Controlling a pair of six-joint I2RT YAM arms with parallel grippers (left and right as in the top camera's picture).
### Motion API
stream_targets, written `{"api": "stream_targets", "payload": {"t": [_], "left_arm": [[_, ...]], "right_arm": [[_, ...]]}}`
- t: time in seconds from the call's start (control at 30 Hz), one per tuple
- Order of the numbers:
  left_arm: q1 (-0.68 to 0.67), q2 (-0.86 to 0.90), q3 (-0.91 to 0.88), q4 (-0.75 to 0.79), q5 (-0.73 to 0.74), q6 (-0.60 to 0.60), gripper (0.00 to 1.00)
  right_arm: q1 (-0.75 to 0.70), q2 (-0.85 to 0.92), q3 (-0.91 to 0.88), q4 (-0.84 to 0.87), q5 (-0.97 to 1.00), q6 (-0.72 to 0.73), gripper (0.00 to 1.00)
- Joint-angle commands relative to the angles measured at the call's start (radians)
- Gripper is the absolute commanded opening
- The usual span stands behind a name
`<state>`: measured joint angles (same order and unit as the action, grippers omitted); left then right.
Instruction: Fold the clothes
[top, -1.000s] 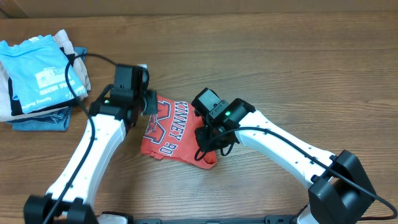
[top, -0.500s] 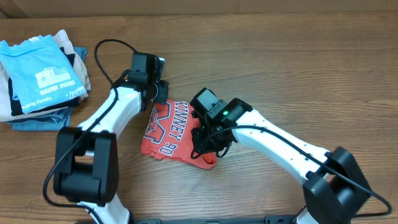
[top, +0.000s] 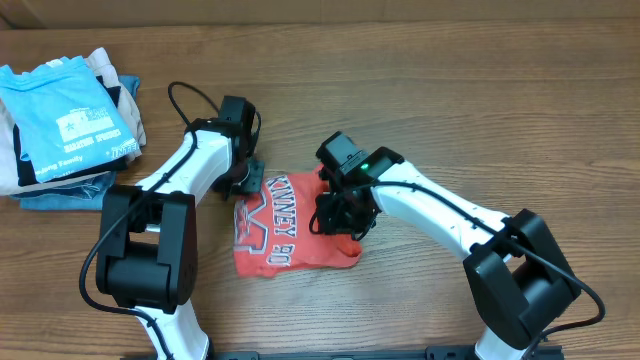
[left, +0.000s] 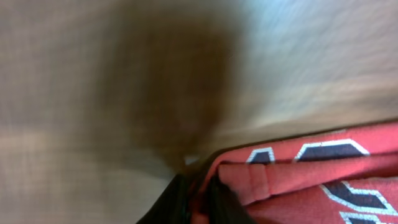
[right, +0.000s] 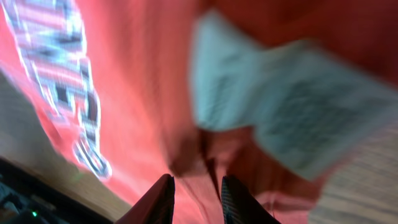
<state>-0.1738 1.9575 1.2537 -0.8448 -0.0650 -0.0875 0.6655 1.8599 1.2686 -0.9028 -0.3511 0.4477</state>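
— Well, where do we find the coral-red cotton T-shirt (top: 290, 225)?
— We see it loosely bunched at the middle of the brown wooden table (top: 480, 90), navy-and-white block lettering facing up.
— And our left gripper (top: 249, 180)?
— At the shirt's far left corner. The wrist view shows its black fingers (left: 180, 202) nearly together, at a red hem.
— The right gripper (top: 340, 215)?
— Down on the shirt's right side. Its fingers (right: 163, 199) stand slightly apart over bunched red cloth, near a pale printed label (right: 280, 118). We cannot tell whether they grip anything.
— Anything else?
— A light blue printed T-shirt (top: 65, 120) tops a stack of folded garments at the table's left edge, well apart.
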Motion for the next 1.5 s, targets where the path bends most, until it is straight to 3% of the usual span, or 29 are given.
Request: {"api": "stream_targets", "payload": {"t": [0.0, 0.2, 0.23, 0.27, 0.3, 0.57, 0.6, 0.63, 0.67, 0.73, 0.77, 0.87, 1.2, 1.47], "left_arm": [[0.033, 0.069, -0.04, -0.129, -0.053, -0.145, 0.14], [0.044, 0.069, -0.04, -0.348, 0.02, -0.224, 0.16], [0.044, 0.069, -0.04, -0.37, 0.034, -0.223, 0.14], [0.043, 0.069, -0.04, -0.389, 0.042, -0.224, 0.04], [0.043, 0.069, -0.04, -0.404, 0.051, -0.223, 0.04], [0.047, -0.086, -0.021, -0.335, 0.048, -0.211, 0.04], [0.048, -0.125, -0.012, -0.319, 0.049, -0.207, 0.07], [0.048, -0.162, -0.003, -0.298, 0.056, -0.2, 0.22], [0.048, -0.216, 0.006, -0.257, 0.08, -0.182, 0.46], [0.048, -0.272, 0.007, -0.182, 0.142, -0.124, 0.78], [0.048, -0.286, 0.007, -0.15, 0.171, -0.091, 0.87], [0.047, -0.283, 0.006, -0.05, 0.309, 0.023, 0.88], [0.049, -0.067, 0.006, 0.039, 0.546, 0.278, 0.9], [0.056, 0.047, 0.037, 0.038, 0.642, 0.323, 0.95]], "right_arm": [[-0.036, 0.0, 0.001, 0.013, 0.019, -0.006, 0.29], [-0.1, 0.0, 0.001, 0.03, 0.055, -0.012, 0.29], [-0.11, 0.0, 0.001, 0.031, 0.055, -0.03, 0.29], [-0.12, 0.0, 0.001, 0.031, 0.055, -0.051, 0.29], [-0.126, 0.0, 0.001, 0.031, 0.056, -0.065, 0.29], [-0.145, 0.0, 0.001, 0.023, 0.141, -0.108, 0.37], [-0.145, 0.0, 0.001, 0.023, 0.142, -0.108, 0.37], [-0.145, 0.0, 0.002, 0.023, 0.142, -0.108, 0.38], [-0.145, 0.0, 0.001, 0.024, 0.142, -0.108, 0.38], [-0.145, 0.0, 0.001, 0.024, 0.142, -0.108, 0.39], [-0.145, 0.0, 0.001, 0.024, 0.142, -0.108, 0.39], [-0.145, 0.0, 0.001, 0.019, 0.141, -0.107, 0.4], [-0.145, 0.0, 0.001, 0.0, 0.141, -0.107, 0.4], [-0.145, 0.0, 0.001, 0.0, 0.14, -0.107, 0.4]]}}
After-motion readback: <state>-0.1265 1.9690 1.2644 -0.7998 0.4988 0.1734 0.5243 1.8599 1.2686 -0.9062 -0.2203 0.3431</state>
